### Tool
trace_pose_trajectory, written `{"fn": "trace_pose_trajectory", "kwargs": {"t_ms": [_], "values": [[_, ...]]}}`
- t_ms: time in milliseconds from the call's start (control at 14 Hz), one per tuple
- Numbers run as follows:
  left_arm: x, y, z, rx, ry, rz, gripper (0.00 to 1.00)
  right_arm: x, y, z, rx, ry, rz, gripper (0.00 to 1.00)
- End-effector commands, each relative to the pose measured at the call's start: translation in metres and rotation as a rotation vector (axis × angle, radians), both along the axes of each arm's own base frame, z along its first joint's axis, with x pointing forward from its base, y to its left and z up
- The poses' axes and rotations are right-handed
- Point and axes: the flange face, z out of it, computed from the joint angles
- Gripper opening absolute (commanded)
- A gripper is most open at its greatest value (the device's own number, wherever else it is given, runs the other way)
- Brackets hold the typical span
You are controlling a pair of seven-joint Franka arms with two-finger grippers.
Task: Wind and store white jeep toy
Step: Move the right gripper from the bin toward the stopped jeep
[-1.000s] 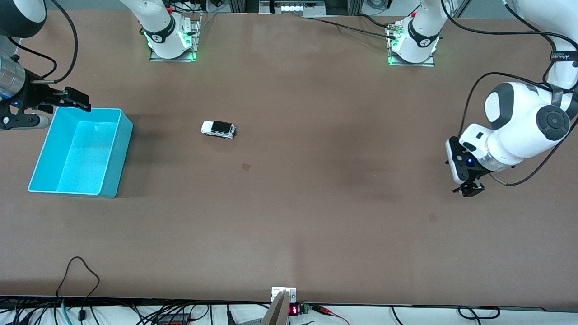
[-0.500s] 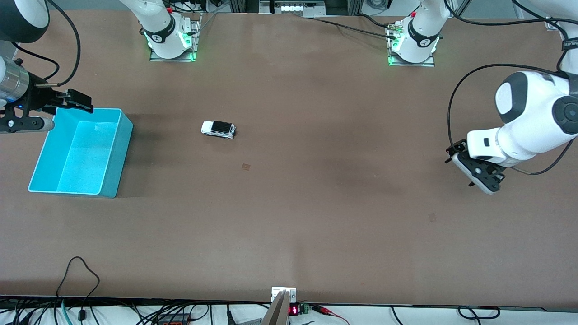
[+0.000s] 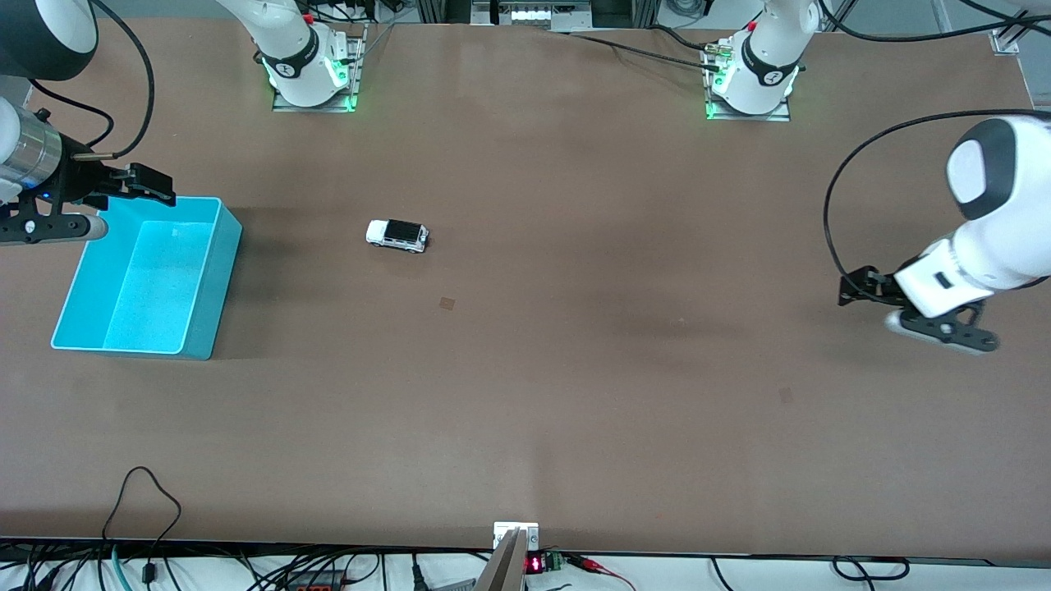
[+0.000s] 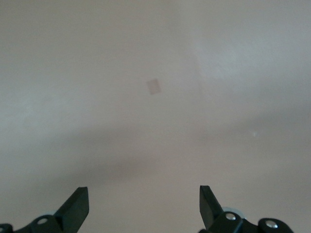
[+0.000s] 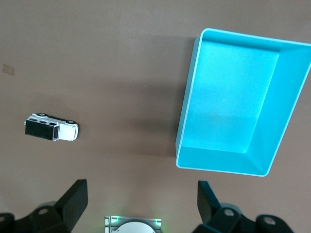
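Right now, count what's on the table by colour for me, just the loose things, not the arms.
White: 1, the white jeep toy
Turquoise: 1, the turquoise bin
Total: 2

Front view: high camera facing the robots across the brown matte table (image 3: pixel 575 394), whole tabletop in frame, arm bases along the top.

Right wrist view: looks steeply down from well above; shares with the front view the open turquoise plastic bin (image 5: pixel 291 48) (image 3: pixel 215 254) and the small boxy white jeep toy with black roof (image 5: pixel 51 127) (image 3: pixel 397 235).

Left wrist view: faces bare tabletop, seemingly closer; a small square patch (image 4: pixel 154 86), possibly the front view's mark, is the only likely overlap.
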Motion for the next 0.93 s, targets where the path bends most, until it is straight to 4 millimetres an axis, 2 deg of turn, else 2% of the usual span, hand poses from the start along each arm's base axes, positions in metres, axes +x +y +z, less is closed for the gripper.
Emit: {"fn": "trace_pose_trajectory", "kwargs": {"t_ms": [0,71,214,357,500,643,857], "values": [[-0.004,-0.020,0.056,0.004,-0.025,0.114,1.00,-0.004,0.006,0.001,0.004,0.026,0.028,1.00],[-0.005,-0.028,0.071,0.000,-0.029,0.124,1.00,-0.004,0.009,0.001,0.003,0.024,0.036,1.00],[-0.013,-0.028,0.093,-0.057,-0.020,0.186,1.00,-0.003,0.010,0.001,0.003,0.021,0.040,1.00],[-0.020,-0.023,0.107,-0.057,-0.028,0.212,1.00,-0.003,0.011,0.000,0.003,0.026,0.041,1.00],[-0.026,-0.021,0.110,-0.054,-0.005,0.210,1.00,-0.004,0.021,-0.002,0.004,0.032,0.060,1.00],[-0.030,-0.020,0.115,-0.054,0.006,0.210,1.00,-0.004,0.027,-0.013,0.018,0.066,0.128,1.00],[-0.041,-0.023,0.131,-0.056,-0.009,0.199,1.00,-0.012,0.049,-0.026,0.031,0.097,0.228,1.00]]}}
